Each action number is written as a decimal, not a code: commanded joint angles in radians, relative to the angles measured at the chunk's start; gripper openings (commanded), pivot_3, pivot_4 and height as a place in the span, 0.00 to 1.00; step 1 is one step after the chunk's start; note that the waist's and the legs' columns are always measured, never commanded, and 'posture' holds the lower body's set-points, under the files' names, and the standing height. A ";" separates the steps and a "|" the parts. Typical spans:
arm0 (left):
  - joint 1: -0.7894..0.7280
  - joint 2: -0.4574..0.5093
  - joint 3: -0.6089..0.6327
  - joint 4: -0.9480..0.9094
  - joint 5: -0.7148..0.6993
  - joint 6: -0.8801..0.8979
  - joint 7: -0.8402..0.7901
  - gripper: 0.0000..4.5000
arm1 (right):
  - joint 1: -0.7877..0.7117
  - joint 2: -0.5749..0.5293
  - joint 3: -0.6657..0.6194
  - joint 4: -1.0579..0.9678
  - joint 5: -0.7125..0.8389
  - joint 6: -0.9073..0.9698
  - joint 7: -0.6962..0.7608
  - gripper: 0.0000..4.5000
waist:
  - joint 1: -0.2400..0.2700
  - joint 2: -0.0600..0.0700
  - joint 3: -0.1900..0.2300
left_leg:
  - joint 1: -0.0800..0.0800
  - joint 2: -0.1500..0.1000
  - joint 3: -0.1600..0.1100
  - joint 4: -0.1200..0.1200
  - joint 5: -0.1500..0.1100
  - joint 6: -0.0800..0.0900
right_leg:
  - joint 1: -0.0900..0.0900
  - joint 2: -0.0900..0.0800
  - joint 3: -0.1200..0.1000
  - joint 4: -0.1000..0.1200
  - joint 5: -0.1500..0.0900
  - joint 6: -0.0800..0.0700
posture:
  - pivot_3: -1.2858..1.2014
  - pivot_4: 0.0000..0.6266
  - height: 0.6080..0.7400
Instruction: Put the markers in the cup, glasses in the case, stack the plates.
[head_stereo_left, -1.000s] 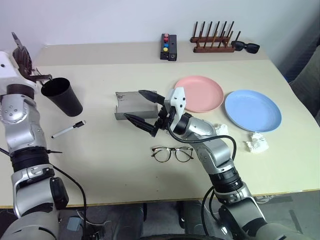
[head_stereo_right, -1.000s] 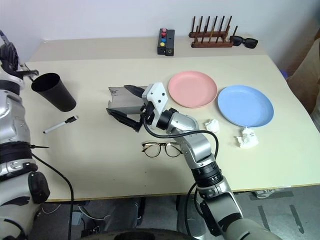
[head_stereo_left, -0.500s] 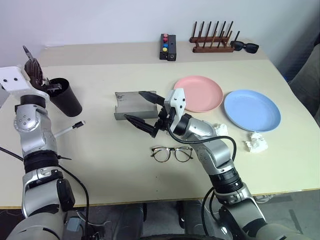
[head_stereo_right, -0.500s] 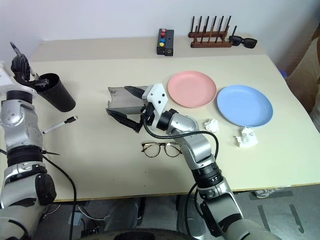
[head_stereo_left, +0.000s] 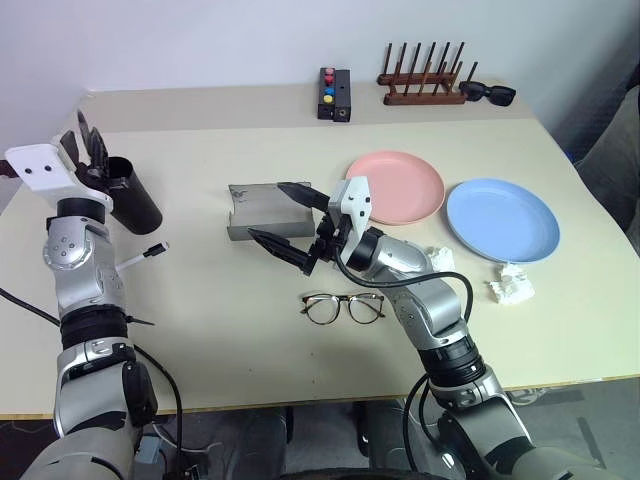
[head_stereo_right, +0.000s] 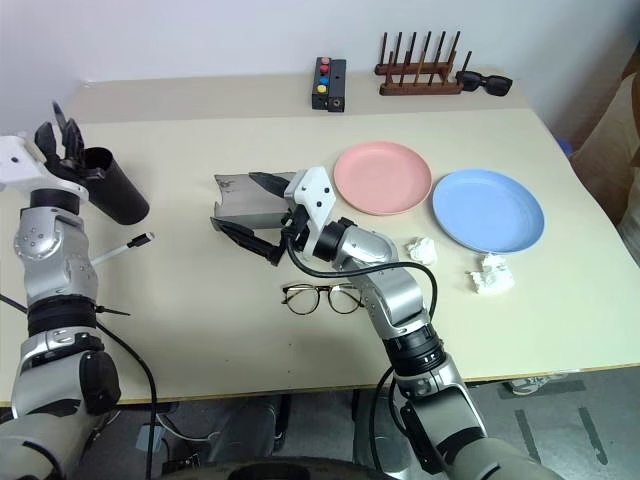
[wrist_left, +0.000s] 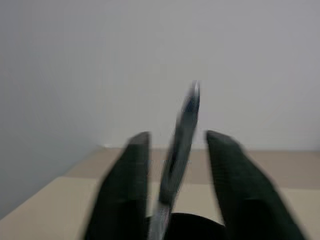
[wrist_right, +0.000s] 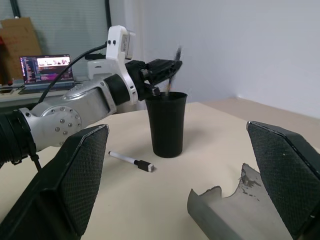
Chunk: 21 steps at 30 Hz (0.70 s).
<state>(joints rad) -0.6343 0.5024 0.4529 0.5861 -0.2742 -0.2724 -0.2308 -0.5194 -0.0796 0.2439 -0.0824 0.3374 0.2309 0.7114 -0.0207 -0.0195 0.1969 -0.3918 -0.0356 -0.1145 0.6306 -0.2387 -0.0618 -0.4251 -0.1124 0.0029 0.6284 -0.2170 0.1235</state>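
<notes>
Dark marker dropping into the cup

Left gripper (wrist_left: 175, 165) hangs over the cup (head_stereo_left: 133, 199), fingers parted around the dark marker (wrist_left: 181, 135); right gripper (head_stereo_left: 290, 227) gapes empty.

Non-task items on my table

Far edge — button box (head_stereo_left: 336, 94), wooden rack (head_stereo_left: 425, 82), black sunglasses (head_stereo_left: 490, 94) touching the rack's end; crumpled tissues (head_stereo_left: 513, 284) beside my right arm.

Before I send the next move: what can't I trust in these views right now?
- Left wrist view: dark marker blurred between the left gripper fingers; whether it is gripped or released is unclear.
- Head views: cup interior hidden by its wall and the gripper.
- Case: near part hidden by the right gripper.
- Eyeglasses: fold of the temples too fine to tell.
</notes>
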 joint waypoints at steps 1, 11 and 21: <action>0.005 0.003 0.005 -0.055 -0.010 -0.001 0.015 0.71 | -0.009 0.009 -0.004 -0.045 0.014 -0.010 0.002 1.00 | 0.000 0.000 0.000 | 0.000 0.000 0.000 0.000 0.000 0.000 | 0.000 0.000 0.000 0.000 0.000 0.000 | 0.52 0.24 0.95; 0.029 0.020 0.000 -0.161 -0.064 0.074 -0.049 0.71 | -0.010 0.011 -0.003 -0.042 0.015 -0.010 0.005 1.00 | 0.000 0.000 0.000 | 0.000 0.000 0.000 0.000 0.000 0.000 | 0.000 0.000 0.000 0.000 0.000 0.000 | 0.52 0.24 0.95; 0.189 0.297 -0.053 -0.431 -0.311 0.535 -0.552 0.99 | -0.011 0.006 -0.005 -0.040 0.010 -0.015 0.006 1.00 | -0.024 0.000 0.000 | 0.000 0.000 0.000 -0.001 0.000 0.000 | 0.000 0.000 0.000 0.000 0.000 -0.001 | 0.52 0.24 0.95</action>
<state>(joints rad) -0.4493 0.7744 0.4035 0.1938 -0.5536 0.2149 -0.7402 -0.5191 -0.0795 0.2441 -0.0827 0.3376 0.2320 0.7133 -0.0448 -0.0190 0.1972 -0.3914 -0.0354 -0.1150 0.6292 -0.2387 -0.0617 -0.4252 -0.1122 0.0032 0.6288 -0.2175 0.1229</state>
